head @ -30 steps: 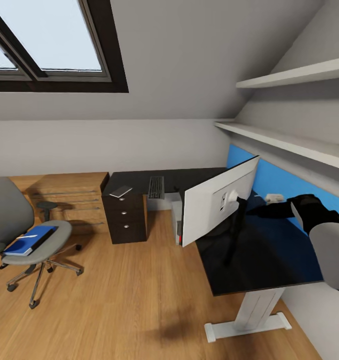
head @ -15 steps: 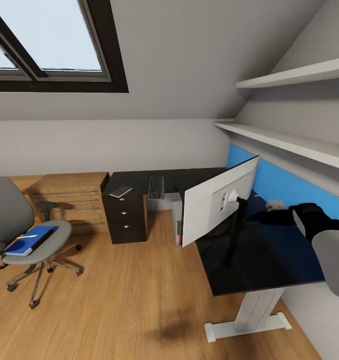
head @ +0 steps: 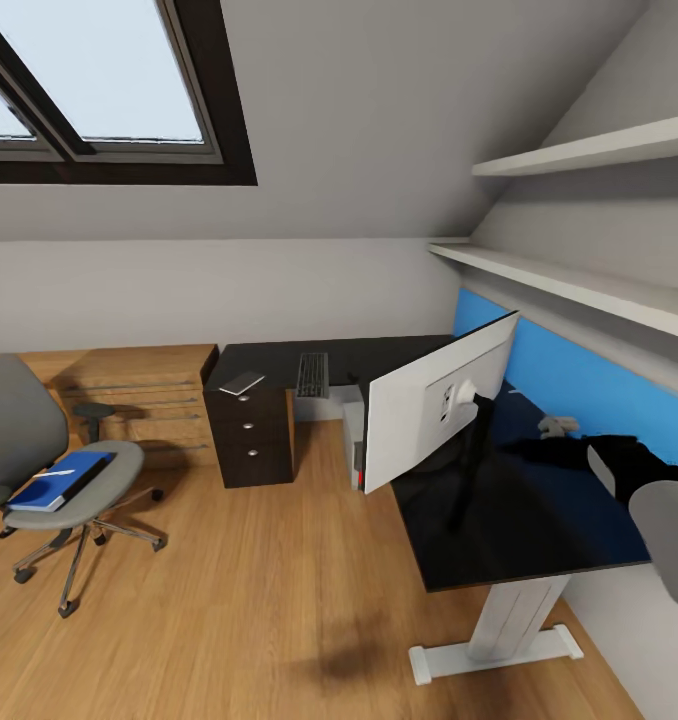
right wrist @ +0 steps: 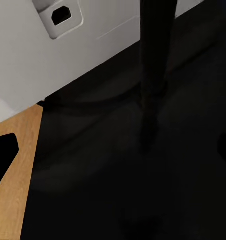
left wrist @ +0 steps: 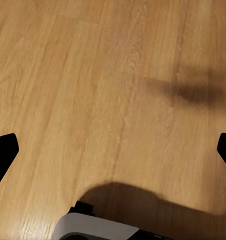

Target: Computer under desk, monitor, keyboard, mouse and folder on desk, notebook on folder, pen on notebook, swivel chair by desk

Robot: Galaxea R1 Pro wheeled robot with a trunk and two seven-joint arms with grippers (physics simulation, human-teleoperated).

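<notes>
Monitor (head: pixel 434 410) stands on surface (head: pixel 539 510), white back toward room. Right pincer (right wrist: pixel 113 145) beside its stand, released, empty. Left pincer (left wrist: pixel 113 150) released above floor. Keyboard (head: pixel 312 374) beyond monitor; folder (head: pixel 57 482) on chair (head: pixel 39 470), well apart. Judged step: monitor done; next calls for placing keyboard beside monitor.

We count one desk (head: pixel 499 520) at four o'clock, carrying one monitor (head: pixel 434 405) and one keyboard (head: pixel 312 374) (far end, near twelve). One swivel chair (head: pixel 39 470) sits at nine o'clock, with one folder (head: pixel 59 481) on its seat. Three drawers (head: pixel 251 437) show silver knobs. Two wall shelves (head: pixel 579 150) hang at two o'clock.
</notes>
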